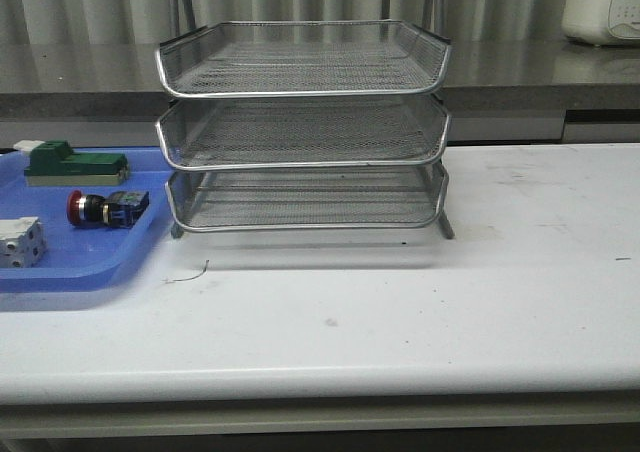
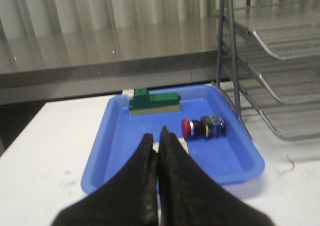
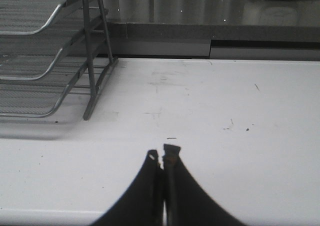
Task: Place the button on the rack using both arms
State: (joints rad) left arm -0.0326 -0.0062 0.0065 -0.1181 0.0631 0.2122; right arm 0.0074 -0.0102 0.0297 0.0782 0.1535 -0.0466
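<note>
The button, red cap, silver collar, black and blue body, lies on its side in the blue tray. The three-tier wire rack stands at the middle of the table, all tiers bare. Neither arm shows in the front view. In the left wrist view my left gripper is shut and empty, hovering over the tray's near part, short of the button. My right gripper is shut and empty above bare table, to the right of the rack.
In the tray also lie a green-and-white block and a white cube-like part, mostly hidden behind my left fingers. A small wire scrap lies on the table. A white appliance stands on the back counter.
</note>
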